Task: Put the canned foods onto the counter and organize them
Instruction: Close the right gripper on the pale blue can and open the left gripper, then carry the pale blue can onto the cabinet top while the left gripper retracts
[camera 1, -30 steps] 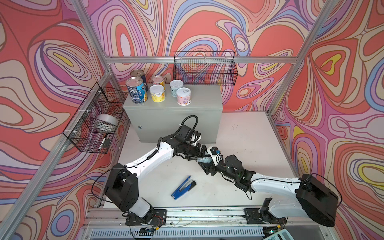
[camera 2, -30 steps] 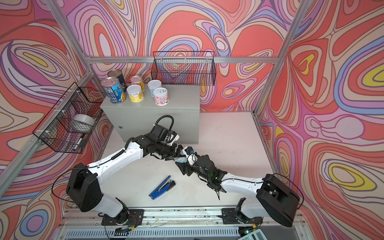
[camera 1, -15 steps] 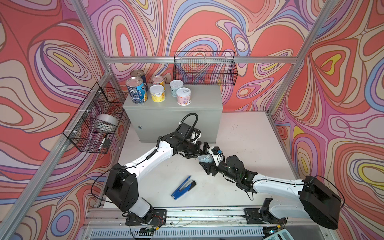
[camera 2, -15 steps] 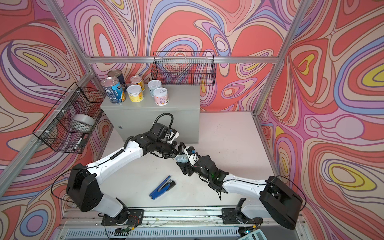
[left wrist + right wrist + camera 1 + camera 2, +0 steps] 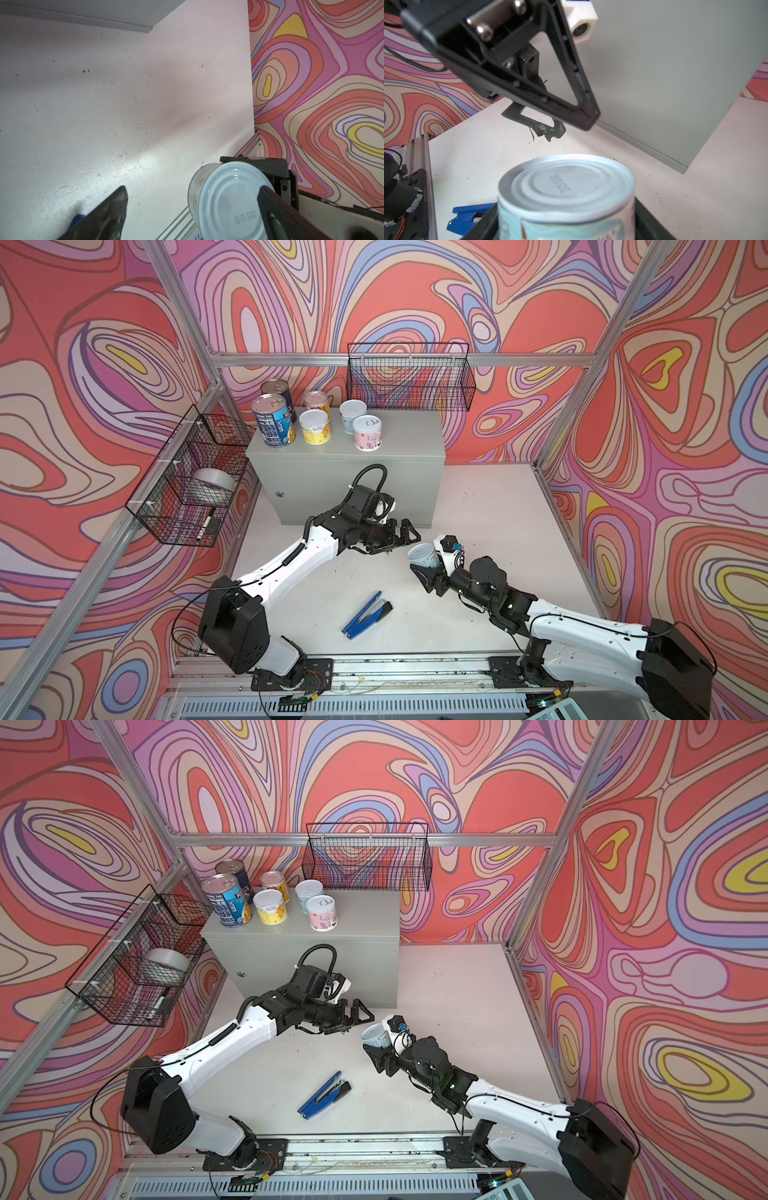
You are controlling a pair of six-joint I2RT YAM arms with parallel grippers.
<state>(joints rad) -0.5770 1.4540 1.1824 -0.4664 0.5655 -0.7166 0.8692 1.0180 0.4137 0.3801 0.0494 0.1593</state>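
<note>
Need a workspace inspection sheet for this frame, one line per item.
Surface: white tabletop, dark specks.
Job's things: six labelled tins upright on grey metal cabinet; seventh pale-blue tin off the tabletop, held.
Clutter: blue stapler on tabletop; silver tape roll in black wire side basket.
Grippers: right pincer shut on pale-blue tin; left pincer open, near it, not touching.
Cables: black corrugated hose looped above left wrist.
Surroundings: swirl-patterned walls, aluminium frame.

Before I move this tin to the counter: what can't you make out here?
The held tin: label cut off by the bottom edge in the right wrist view, too small in top views.
The rear blue tin: lower body hidden by the front blue tin in both top views.
The small dark item in the side basket: too small, behind mesh, in a top view.
</note>
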